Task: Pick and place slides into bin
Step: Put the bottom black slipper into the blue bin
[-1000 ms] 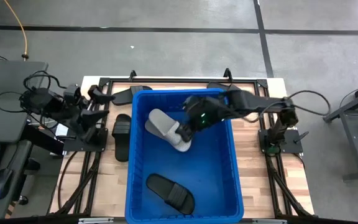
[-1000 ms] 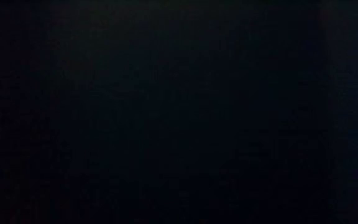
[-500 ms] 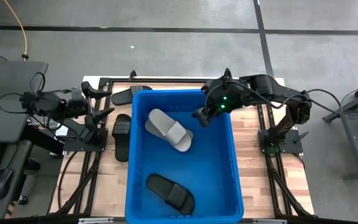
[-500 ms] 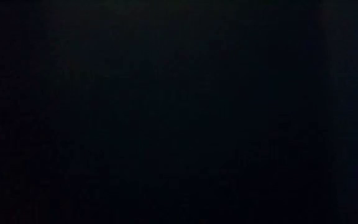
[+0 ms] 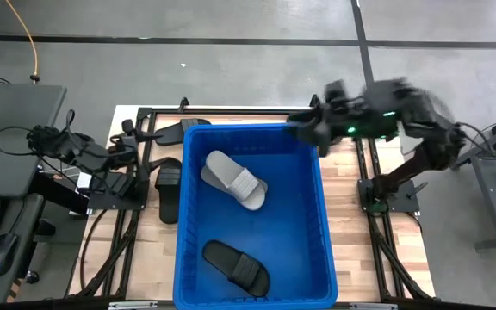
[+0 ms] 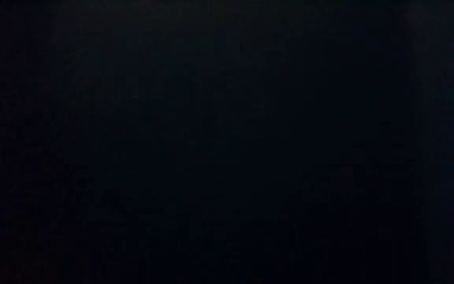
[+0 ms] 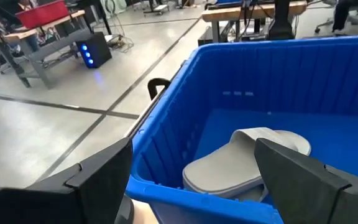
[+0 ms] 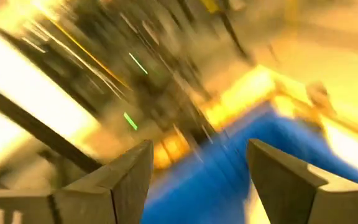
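The blue bin (image 5: 321, 215) stands mid-table. In it two light grey slides lie overlapped on the floor near the far end, and a black slide (image 5: 235, 265) lies near the near end. Two more black slides rest on the table: one along the bin's left wall (image 5: 169, 188), one behind its far left corner (image 5: 183, 131). My right gripper (image 5: 304, 131) hangs open and blurred over the bin's far right corner. My left gripper (image 5: 136, 145) waits open at the table's left, facing the bin (image 7: 166, 143) and the grey slides (image 7: 241, 165).
Black frame rails (image 5: 136, 202) run along both sides of the wooden table top. A desk with cables (image 5: 15, 129) stands to the left of the table. The low view is wholly dark.
My right gripper has drawn back from the grey slides, rising and going toward the table's far right, out over the bin's far right corner; its fingers stay open. The grey slides stay on the bin floor. My left gripper has tipped downward and rolled at the table's left.
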Motion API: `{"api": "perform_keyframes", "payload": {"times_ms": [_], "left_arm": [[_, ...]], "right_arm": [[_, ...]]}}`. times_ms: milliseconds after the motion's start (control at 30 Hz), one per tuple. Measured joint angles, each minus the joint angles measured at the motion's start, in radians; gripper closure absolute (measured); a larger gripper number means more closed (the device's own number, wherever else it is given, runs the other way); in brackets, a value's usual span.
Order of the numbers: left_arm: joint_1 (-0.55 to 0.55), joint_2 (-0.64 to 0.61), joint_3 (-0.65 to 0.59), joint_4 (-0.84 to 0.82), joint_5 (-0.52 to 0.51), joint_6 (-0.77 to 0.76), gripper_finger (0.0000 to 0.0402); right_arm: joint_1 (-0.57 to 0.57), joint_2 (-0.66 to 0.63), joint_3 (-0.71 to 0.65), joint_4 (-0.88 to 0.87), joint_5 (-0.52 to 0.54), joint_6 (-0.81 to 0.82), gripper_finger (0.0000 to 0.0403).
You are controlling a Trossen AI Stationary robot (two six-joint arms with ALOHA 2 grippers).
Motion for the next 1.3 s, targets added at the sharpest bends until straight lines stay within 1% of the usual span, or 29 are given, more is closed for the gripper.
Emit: {"api": "perform_keyframes", "payload": {"times_ms": [67, 100, 167, 200, 267, 333, 400, 467, 533, 667, 800, 900, 1000, 1100, 1200, 1300], "left_arm": [[0.000, 0.012, 0.000, 0.002, -0.007, -0.007, 0.0076], [0.000, 0.014, 0.000, 0.003, -0.013, -0.014, 0.0076], [0.000, 0.016, 0.000, 0.003, -0.017, -0.027, 0.0076], [0.000, 0.015, 0.000, 0.003, -0.018, -0.029, 0.0076], [0.000, 0.013, 0.000, 0.003, -0.025, -0.030, 0.0076], [0.000, 0.008, 0.000, 0.001, -0.010, -0.029, 0.0076], [0.000, 0.004, 0.000, 0.000, 0.045, -0.026, 0.0076], [0.000, 0.011, 0.000, -0.011, 0.090, 0.008, 0.0076], [0.000, 0.035, 0.001, -0.022, 0.107, 0.055, 0.0076], [0.000, 0.114, 0.001, -0.114, 0.125, 0.107, 0.0076], [0.000, 0.186, 0.001, -0.228, 0.147, 0.110, 0.0076], [0.000, 0.232, 0.001, -0.315, 0.167, 0.005, 0.0076], [0.000, 0.259, 0.000, -0.434, 0.157, -0.108, 0.0076], [0.000, 0.276, 0.000, -0.513, 0.151, -0.223, 0.0076], [0.000, 0.289, -0.001, -0.558, 0.146, -0.319, 0.0076], [0.000, 0.287, -0.027, -0.558, 0.142, -0.394, 0.0076]], "right_arm": [[0.017, -0.057, -0.101, 0.201, -0.017, -0.081, 0.0155], [0.023, -0.091, -0.171, 0.254, -0.011, -0.098, 0.0155], [0.031, -0.175, -0.358, 0.315, 0.033, -0.064, 0.0155], [0.028, -0.220, -0.472, 0.381, 0.040, -0.029, 0.0155], [0.000, -0.309, -0.701, 0.596, 0.007, 0.031, 0.0155], [-0.020, -0.405, -0.885, 0.888, -0.020, 0.047, 0.0156], [-0.026, -0.484, -1.027, 1.149, -0.054, 0.048, 0.0155], [-0.027, -0.542, -1.139, 1.284, -0.079, 0.052, 0.0155], [-0.026, -0.579, -1.230, 1.344, -0.077, 0.065, 0.0155], [-0.014, -0.641, -1.349, 1.400, -0.037, 0.089, 0.0155], [-0.007, -0.665, -1.439, 1.397, 0.038, 0.170, 0.0155], [-0.008, -0.667, -1.477, 1.389, 0.033, 0.204, 0.0155], [-0.007, -0.670, -1.478, 1.405, 0.030, 0.207, 0.0155], [-0.007, -0.668, -1.481, 1.396, 0.030, 0.202, 0.0155], [-0.007, -0.669, -1.481, 1.399, 0.027, 0.201, 0.0155], [-0.007, -0.669, -1.481, 1.399, 0.001, 0.182, 0.0155]]}}
